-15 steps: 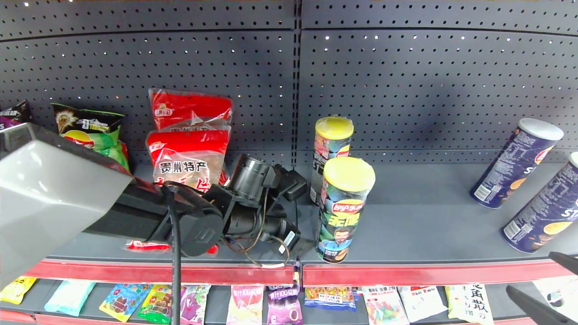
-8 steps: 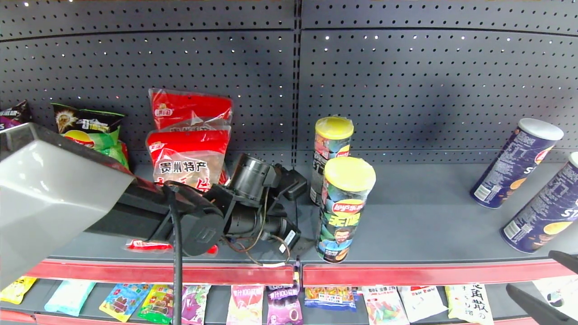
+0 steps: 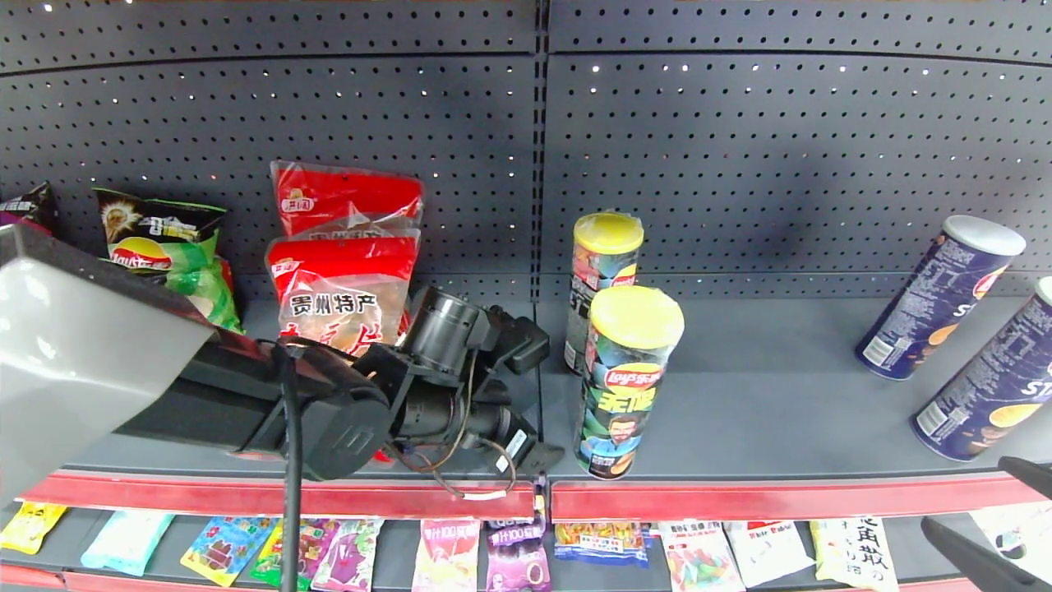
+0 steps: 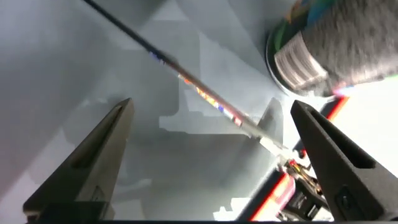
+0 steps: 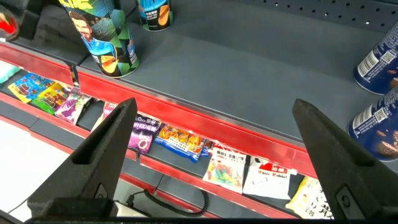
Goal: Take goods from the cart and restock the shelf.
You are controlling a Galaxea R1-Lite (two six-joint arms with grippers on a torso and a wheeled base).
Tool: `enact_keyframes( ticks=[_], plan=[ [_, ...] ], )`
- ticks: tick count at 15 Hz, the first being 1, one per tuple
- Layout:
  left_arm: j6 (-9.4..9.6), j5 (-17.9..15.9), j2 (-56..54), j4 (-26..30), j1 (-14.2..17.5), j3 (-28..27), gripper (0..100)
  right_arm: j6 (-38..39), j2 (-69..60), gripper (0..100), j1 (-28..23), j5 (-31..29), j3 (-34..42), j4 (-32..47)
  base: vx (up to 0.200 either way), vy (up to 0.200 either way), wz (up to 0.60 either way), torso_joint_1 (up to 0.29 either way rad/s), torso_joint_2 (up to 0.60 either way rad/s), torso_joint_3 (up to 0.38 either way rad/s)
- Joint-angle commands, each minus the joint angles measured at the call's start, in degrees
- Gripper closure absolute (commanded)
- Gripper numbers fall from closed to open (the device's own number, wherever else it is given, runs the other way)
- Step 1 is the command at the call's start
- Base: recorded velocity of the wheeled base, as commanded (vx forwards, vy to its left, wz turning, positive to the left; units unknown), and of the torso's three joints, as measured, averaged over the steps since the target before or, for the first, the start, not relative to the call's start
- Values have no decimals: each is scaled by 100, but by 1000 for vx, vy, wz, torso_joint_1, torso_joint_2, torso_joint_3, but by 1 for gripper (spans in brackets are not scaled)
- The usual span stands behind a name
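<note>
On the grey shelf (image 3: pixel 756 395) stand two yellow-lidded green chip cans, one at the front (image 3: pixel 626 386) and one behind it (image 3: pixel 602 263). My left gripper (image 3: pixel 532 396) lies low over the shelf just left of the front can, open, with nothing between its fingers (image 4: pixel 211 106). The can's base (image 4: pixel 311 43) sits off to one side in the left wrist view. Two red snack bags (image 3: pixel 341 288) lean on the back wall behind the left arm. My right gripper (image 3: pixel 998 518) hangs open and empty in front of the shelf rail, also seen from its own wrist (image 5: pixel 214 106).
Two blue chip cans (image 3: pixel 937 296) (image 3: pixel 986 378) lean at the shelf's right end. A green chip bag (image 3: pixel 168 255) stands far left. A red rail (image 3: pixel 740 497) edges the shelf. Small snack packets (image 3: pixel 600 543) line the lower shelf. Bare shelf lies between the can groups.
My left arm has drawn back a little toward the left and the shelf's front edge, uncovering more of the green chip bag. The cans and right gripper have not moved.
</note>
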Motion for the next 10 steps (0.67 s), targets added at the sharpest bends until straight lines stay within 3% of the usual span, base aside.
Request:
enact_keyframes(
  ticks=[1, 5, 10],
  plan=[
    [-8, 5, -265, -8, 28, 292, 0, -1, 18, 0, 3, 1, 16, -2, 0, 0, 0, 0, 0, 0],
    [-25, 76, -749, -8, 221, 793, 0, -1, 18, 0, 12, 18, 51, -2, 0, 0, 0, 0, 0, 0],
    [-34, 67, -1962, -228, 696, 2032, 0, -10, -35, 0, 21, 18, 174, -2, 0, 0, 0, 0, 0, 0]
  ],
)
